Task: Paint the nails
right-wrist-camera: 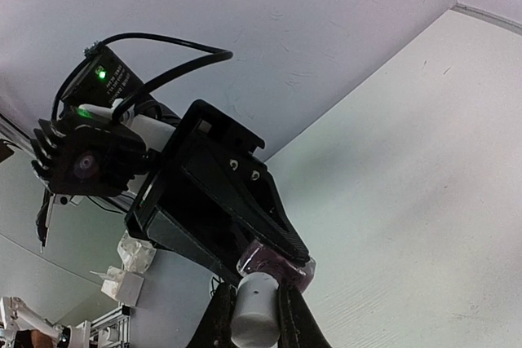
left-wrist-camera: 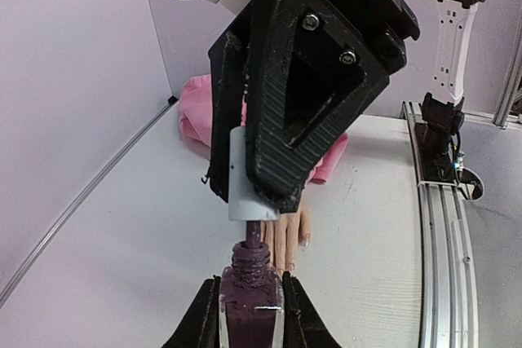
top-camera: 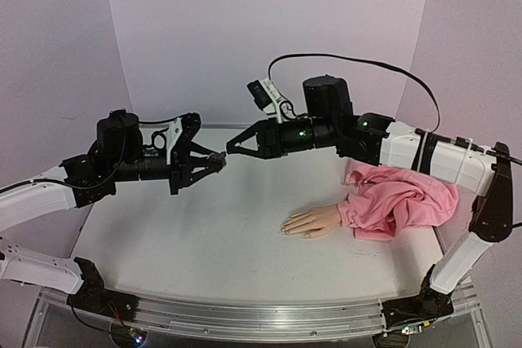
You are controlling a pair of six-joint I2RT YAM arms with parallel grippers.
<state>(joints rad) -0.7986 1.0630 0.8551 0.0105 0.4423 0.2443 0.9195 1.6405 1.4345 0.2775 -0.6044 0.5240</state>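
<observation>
Purple bottle (left-wrist-camera: 249,319): clamped in left gripper (top-camera: 214,158), braced for uncapping.
White cap (left-wrist-camera: 245,189): pinched by right gripper (top-camera: 232,146); brush stem (left-wrist-camera: 254,232) seemingly in the neck.
Nails (top-camera: 288,227): on mannequin hand (top-camera: 314,222), flat on table (top-camera: 204,242), well apart.

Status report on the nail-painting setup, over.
Left gripper shut on purple polish bottle. Right gripper shut on white cap, raised off neck. Mannequin hand on table, apart from both. Nothing between.

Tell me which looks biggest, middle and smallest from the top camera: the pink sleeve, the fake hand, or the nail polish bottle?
1. pink sleeve: biggest by far.
2. fake hand: clearly smaller.
3. nail polish bottle: tiny. It is held up off the table and partly hidden, yet it still looks smallest.
</observation>
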